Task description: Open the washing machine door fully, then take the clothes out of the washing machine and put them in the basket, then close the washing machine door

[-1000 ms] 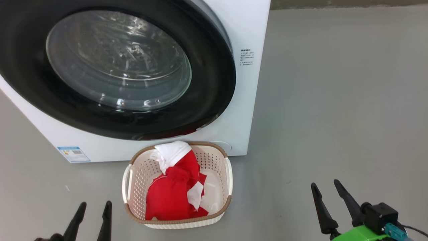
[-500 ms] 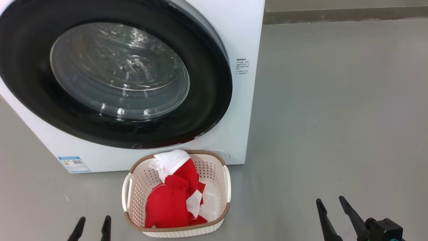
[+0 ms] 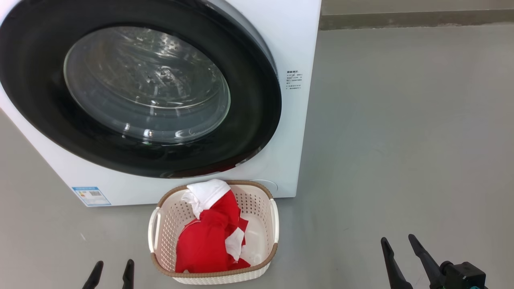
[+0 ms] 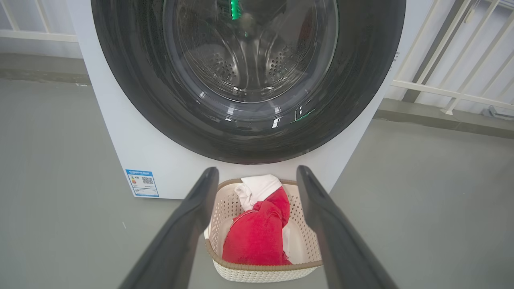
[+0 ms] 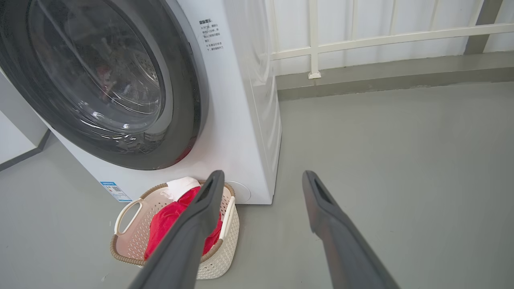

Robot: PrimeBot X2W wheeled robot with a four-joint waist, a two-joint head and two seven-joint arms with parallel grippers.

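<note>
– Red clothes (image 3: 209, 241), with a white piece at the far end, are lying heaped in the basket (image 3: 170, 216). Where is it standing?
– It is sitting on the grey floor (image 3: 401, 140), just in front of the washing machine (image 3: 293, 140), below the washing machine door (image 3: 257, 120), which is lying closed against the front.
– And the grippers?
– Both are hanging empty with fingers spread: the left gripper (image 3: 114, 263) beside the basket, the right gripper (image 3: 398, 238) well apart from it.
</note>
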